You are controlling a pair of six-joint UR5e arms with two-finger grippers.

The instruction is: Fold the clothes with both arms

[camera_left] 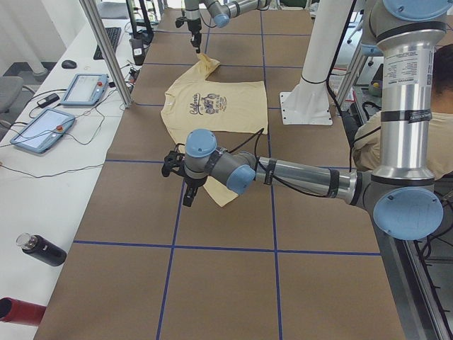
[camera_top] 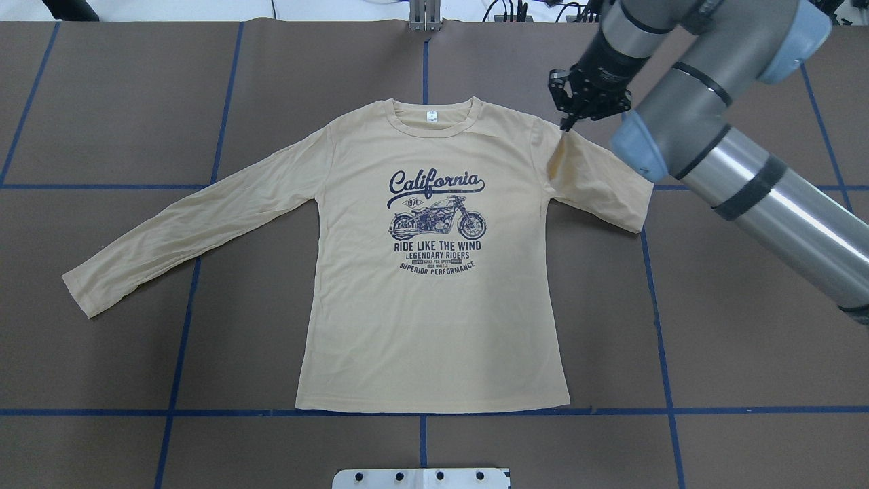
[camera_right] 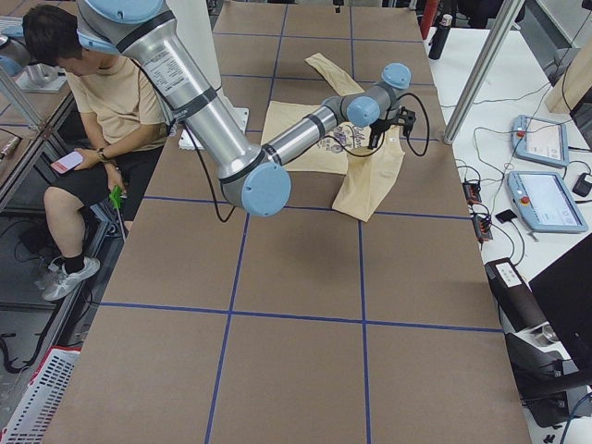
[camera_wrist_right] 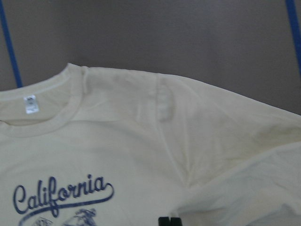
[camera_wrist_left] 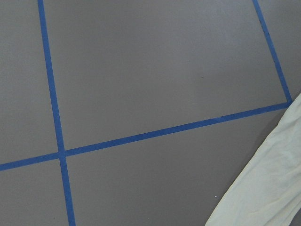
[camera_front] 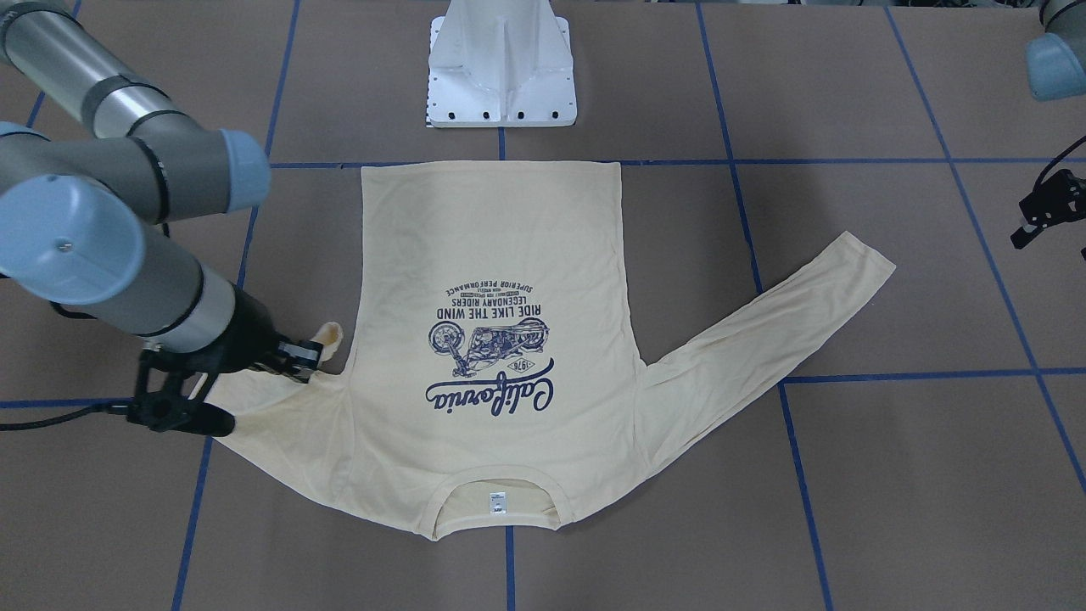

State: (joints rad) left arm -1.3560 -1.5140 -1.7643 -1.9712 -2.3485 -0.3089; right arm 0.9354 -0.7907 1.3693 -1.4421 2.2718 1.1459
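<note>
The cream-yellow long-sleeved T-shirt (camera_top: 434, 326) lies flat and print up on the table, its collar toward the far side in the overhead view. My right gripper (camera_top: 567, 122) is shut on the cuff (camera_front: 329, 335) of the sleeve on its side. That sleeve is doubled back, with the cuff held above the shoulder. The other sleeve (camera_top: 190, 224) lies stretched out flat. My left gripper (camera_front: 1048, 208) hovers beyond that sleeve's end and holds nothing. It is open. The left wrist view shows only the sleeve edge (camera_wrist_left: 268, 183).
The white pedestal base (camera_front: 501, 76) stands at the shirt's hem side. Blue tape lines cross the brown table. Tablets (camera_left: 85, 88), a post (camera_left: 106, 53) and a dark bottle (camera_left: 42, 249) sit on the side bench. A seated person (camera_right: 92, 92) is beside the robot.
</note>
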